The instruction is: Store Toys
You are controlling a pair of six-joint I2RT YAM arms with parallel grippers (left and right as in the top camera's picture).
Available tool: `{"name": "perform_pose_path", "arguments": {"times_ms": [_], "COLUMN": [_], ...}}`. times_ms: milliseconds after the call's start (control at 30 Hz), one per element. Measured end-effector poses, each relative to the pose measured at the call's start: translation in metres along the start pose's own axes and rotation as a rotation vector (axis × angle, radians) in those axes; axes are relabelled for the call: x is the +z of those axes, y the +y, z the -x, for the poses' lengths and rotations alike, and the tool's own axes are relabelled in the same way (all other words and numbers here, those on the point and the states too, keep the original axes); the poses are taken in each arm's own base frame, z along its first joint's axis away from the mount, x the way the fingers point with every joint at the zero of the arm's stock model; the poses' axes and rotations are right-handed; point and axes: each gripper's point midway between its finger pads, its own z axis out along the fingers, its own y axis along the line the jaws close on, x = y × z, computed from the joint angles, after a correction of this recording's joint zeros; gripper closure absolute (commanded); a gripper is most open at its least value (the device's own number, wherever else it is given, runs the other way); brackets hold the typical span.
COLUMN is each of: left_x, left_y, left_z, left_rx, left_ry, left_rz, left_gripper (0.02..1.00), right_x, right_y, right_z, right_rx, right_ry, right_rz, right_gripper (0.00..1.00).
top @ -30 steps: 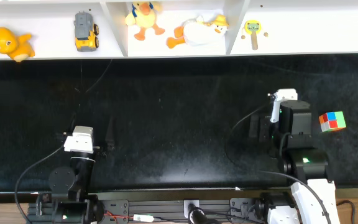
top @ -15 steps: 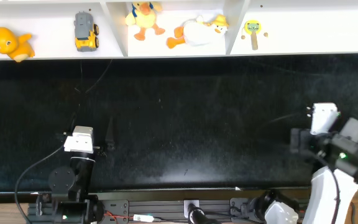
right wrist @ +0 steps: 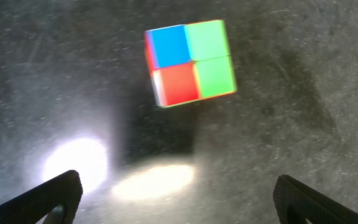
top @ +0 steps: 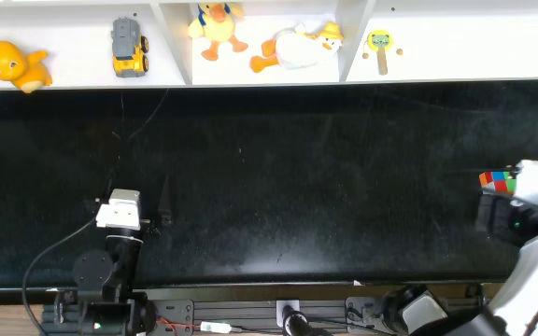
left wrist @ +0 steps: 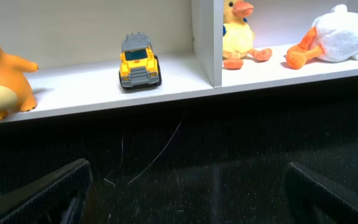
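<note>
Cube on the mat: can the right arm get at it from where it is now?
Probably yes. The right gripper hangs open above the cube, which lies alone on the black mat, with nothing between them.

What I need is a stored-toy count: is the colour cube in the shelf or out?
Out. The colour cube lies on the black table, below the open right gripper.
</note>
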Motion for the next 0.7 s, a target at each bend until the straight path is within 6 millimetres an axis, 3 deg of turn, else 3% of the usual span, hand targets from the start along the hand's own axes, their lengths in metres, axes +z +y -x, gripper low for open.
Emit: {"name": "perform_pose_path", "arguments": {"times_ms": [333, 700], "left_x": [0.000, 0.000], "left_y": [0.000, 0.000], "left_z": [0.000, 0.000], "left_rx": [0.000, 0.000], "left_ry": [0.000, 0.000], "left_rz": [0.000, 0.000], "left_gripper": [0.023, 0.020], "right_x": [0.026, 0.052], "right_y": [-0.028, -0.024], "right_z": [0.028, 0.023], "right_rx": [-0.014, 0.023], "right_ry": [-0.030, -0.001], "right_rz": [0.034, 0.095], "right_gripper": [0.009, 0.009]}}
